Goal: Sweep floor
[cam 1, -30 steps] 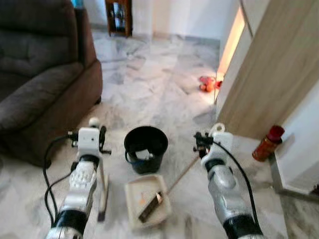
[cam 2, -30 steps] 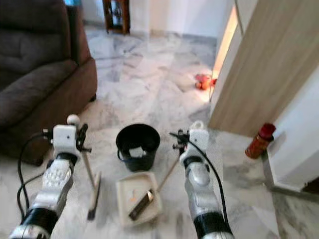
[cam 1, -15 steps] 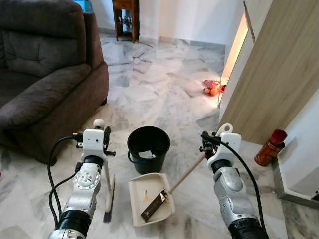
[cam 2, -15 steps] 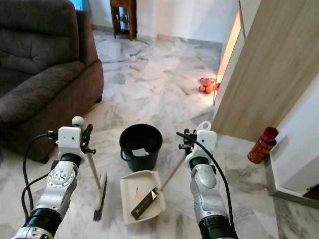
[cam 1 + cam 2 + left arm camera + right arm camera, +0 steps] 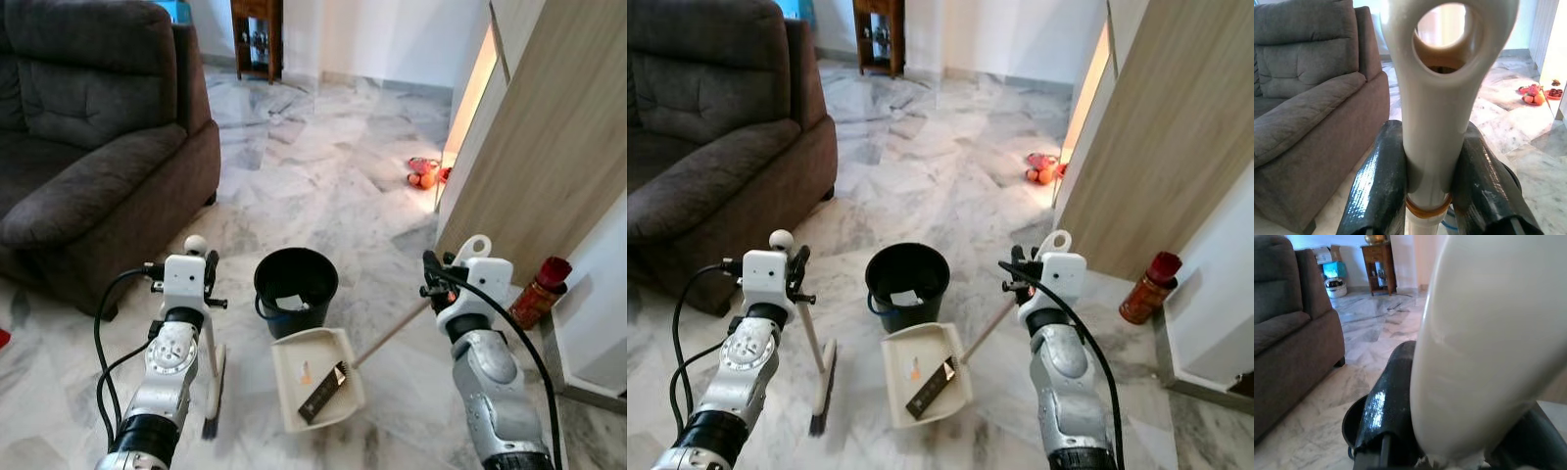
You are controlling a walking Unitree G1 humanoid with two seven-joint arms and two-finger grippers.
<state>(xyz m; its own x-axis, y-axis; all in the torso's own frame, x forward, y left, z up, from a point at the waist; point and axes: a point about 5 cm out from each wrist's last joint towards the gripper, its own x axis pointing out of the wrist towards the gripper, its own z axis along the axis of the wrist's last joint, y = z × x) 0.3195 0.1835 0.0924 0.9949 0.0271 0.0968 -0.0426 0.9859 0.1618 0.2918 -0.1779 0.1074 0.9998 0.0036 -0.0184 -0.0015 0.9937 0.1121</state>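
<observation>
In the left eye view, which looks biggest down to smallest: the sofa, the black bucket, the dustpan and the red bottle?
1. Sofa
2. Black bucket and dustpan: too alike to rank, and the dustpan lies nearer the camera
3. Red bottle, partly hidden

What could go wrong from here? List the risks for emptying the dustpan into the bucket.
1. The dustpan sits beside the black bucket with debris still on it; held only by its long handle in the right gripper, it may tilt and spill while being lifted.
2. The pan's edge is close to the bucket, so a swing could knock it over.
3. The broom in the left gripper could drag across the floor.
</observation>
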